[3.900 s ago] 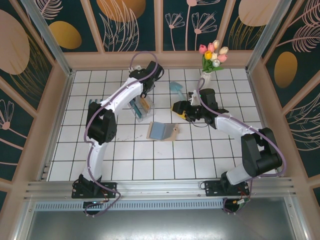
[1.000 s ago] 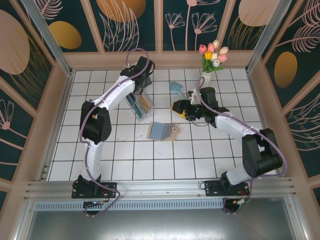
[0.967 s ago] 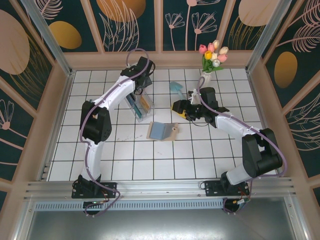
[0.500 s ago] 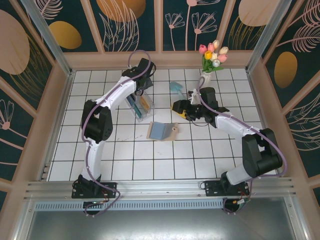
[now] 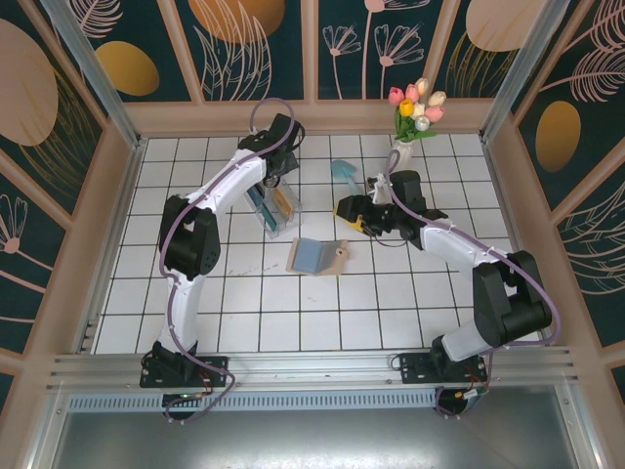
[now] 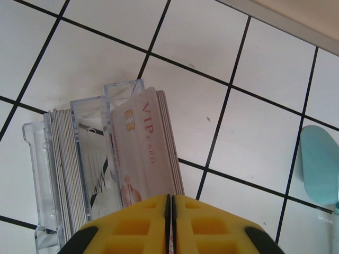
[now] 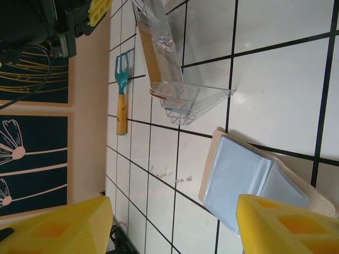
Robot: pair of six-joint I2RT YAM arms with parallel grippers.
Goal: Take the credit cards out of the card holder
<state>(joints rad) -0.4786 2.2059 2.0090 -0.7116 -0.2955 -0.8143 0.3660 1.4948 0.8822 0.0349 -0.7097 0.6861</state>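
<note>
The card holder lies open and flat on the tiles, tan outside and blue-grey inside. My right gripper hangs open above it and holds nothing; from above it is just right of the wallet. Credit cards stand in a clear slotted rack: a pinkish VIP card in front and a stack seen edge-on behind a divider. My left gripper is over the rack, its jaws shut to a hairline slit above the cards' top edge. Whether a card is pinched is hidden.
A teal scoop lies on the tiles beyond the wallet, also at the right edge of the left wrist view. A teal fork with a wooden handle lies left of the rack. A vase of tulips stands at the back right.
Since the oldest frame the left arm's elbow swung left and its wrist drew toward the back wall, still over the rack. In the last second it barely shifted. The right arm stayed still.
</note>
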